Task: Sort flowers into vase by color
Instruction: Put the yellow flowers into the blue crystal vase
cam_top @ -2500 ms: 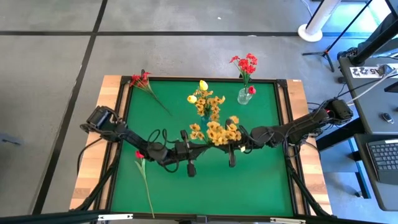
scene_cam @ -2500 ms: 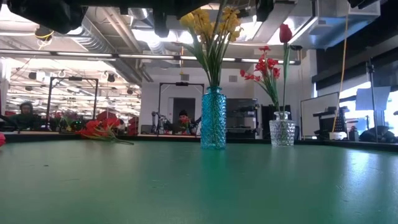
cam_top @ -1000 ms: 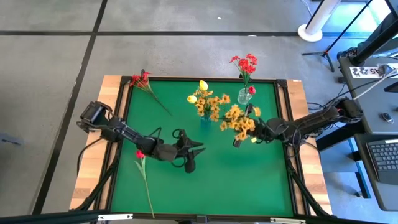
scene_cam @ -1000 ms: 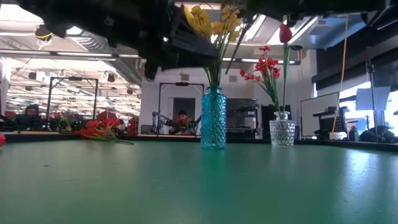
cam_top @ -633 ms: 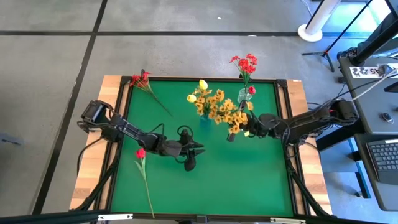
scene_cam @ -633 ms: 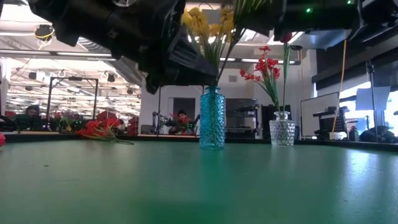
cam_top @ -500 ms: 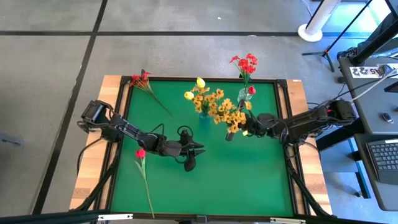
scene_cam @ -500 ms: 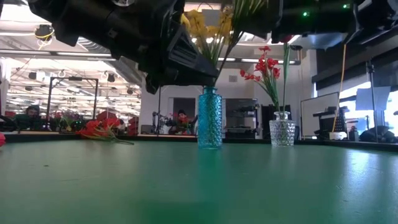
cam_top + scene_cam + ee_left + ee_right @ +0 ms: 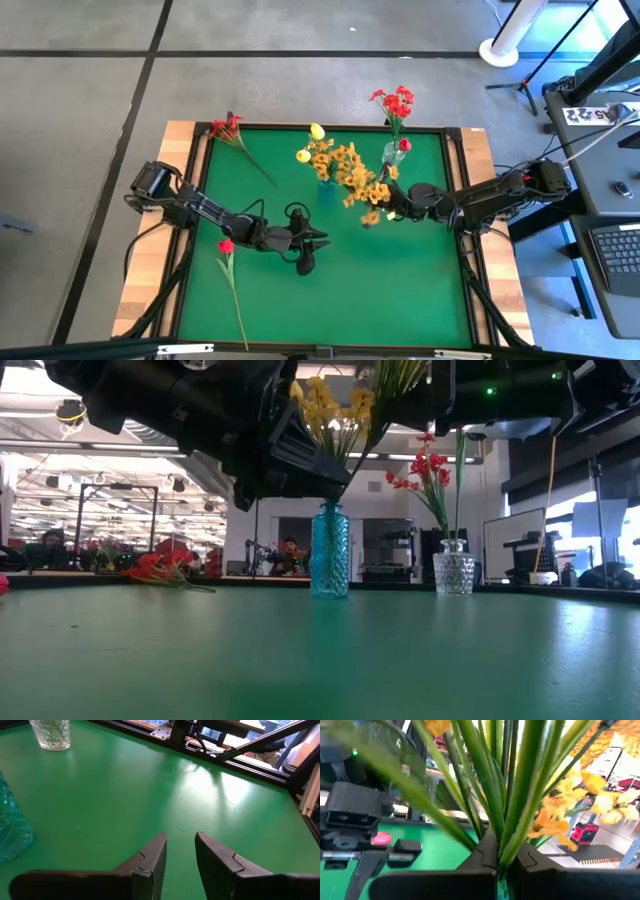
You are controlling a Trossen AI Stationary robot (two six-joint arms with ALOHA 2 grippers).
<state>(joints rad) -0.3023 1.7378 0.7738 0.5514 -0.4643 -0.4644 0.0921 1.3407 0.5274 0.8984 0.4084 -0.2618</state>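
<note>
My right gripper (image 9: 388, 207) hangs over the table's middle right, shut on a bunch of yellow-orange cluster flowers (image 9: 362, 188), right beside the blue vase (image 9: 330, 550). The blue vase holds yellow flowers (image 9: 318, 150). A clear vase (image 9: 393, 153) at the far right holds red flowers (image 9: 398, 100). Red cluster flowers (image 9: 228, 128) lie at the far left corner. A red tulip (image 9: 226, 246) lies at the near left. My left gripper (image 9: 180, 855) hovers open over the table's middle, with nothing between its fingers. My right gripper pinches the bunch's green stems (image 9: 496, 837) together between its two fingers, several stems at once. The fingers come in about level from the table's right, lying across the stems. The bunch is lifted clear of the table and tilted, its blossoms (image 9: 560, 820) fanning away from the blue vase.
A raised dark frame (image 9: 458, 200) rims the green table. My left arm (image 9: 220, 222) stretches from the left edge to the middle. Bare green surface (image 9: 400, 290) lies at the near right. People and equipment show in the room beyond the far edge.
My right gripper has carried the yellow-orange bunch toward the table's far side, up against the blue vase. The blue vase has slid a little toward the table's left, and its yellow flowers have shifted with it.
</note>
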